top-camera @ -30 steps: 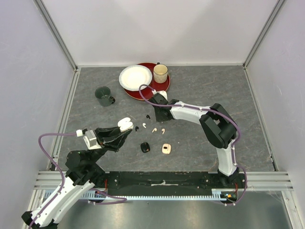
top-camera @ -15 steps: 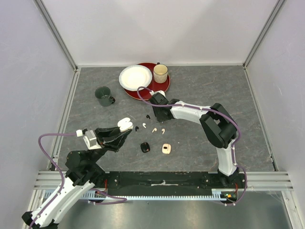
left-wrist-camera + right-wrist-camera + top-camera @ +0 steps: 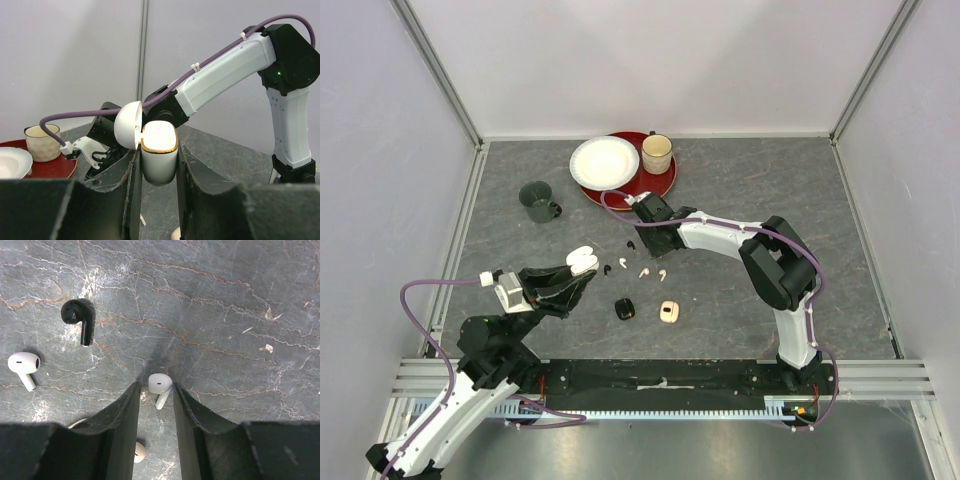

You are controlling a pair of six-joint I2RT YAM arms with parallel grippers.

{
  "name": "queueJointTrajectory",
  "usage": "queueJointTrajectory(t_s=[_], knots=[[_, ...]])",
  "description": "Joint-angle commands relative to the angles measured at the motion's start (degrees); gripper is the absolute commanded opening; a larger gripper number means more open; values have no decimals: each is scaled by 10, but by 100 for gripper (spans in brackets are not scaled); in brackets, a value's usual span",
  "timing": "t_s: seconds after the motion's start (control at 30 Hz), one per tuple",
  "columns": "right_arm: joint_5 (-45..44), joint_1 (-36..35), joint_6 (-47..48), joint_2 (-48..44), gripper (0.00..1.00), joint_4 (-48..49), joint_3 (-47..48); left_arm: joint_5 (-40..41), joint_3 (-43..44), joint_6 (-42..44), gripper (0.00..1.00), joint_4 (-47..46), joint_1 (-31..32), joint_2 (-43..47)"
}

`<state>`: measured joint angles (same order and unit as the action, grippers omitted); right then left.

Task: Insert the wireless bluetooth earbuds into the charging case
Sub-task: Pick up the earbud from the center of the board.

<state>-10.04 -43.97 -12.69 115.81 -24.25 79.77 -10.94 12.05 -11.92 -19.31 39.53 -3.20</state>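
Right pincer [image 3: 156, 387]: narrow gap, tips either side of a white earbud [image 3: 160, 384], not clamped.
Earbud place: on the tabletop [image 3: 240, 315], frame centre.
Neighbours: black earbud [image 3: 79, 315] upper left, second white earbud [image 3: 23, 364] at left edge.
Left pincer [image 3: 157, 152]: clamped on the open white charging case [image 3: 159, 160].

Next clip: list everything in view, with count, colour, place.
black earbuds: 2, black, loose, centre
white earbuds: 2, white, one loose, one at the right tool
beige earbuds: 2, pinkish-beige, loose, centre
white case: 1, white, lid open, in the left tool
black case: 1, black, near side
beige case: 1, beige, beside black case
tray: 1, red, far side
plate: 1, white, on the tray
cup: 1, beige, on the tray
mug: 1, dark green, left of the tray
left tool: 1, black, shut on the white case
right tool: 1, black, straddling a white earbud, grip unclear
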Motion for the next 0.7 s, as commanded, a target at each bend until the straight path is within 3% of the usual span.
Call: queueJointTrajectory(t_s=[0.0, 0.67], knots=[[9, 3, 30, 13, 40, -5, 9, 2, 10, -10, 2, -7, 1, 2], [71, 33, 17, 24, 38, 12, 2, 6, 7, -13, 2, -1, 1, 8]])
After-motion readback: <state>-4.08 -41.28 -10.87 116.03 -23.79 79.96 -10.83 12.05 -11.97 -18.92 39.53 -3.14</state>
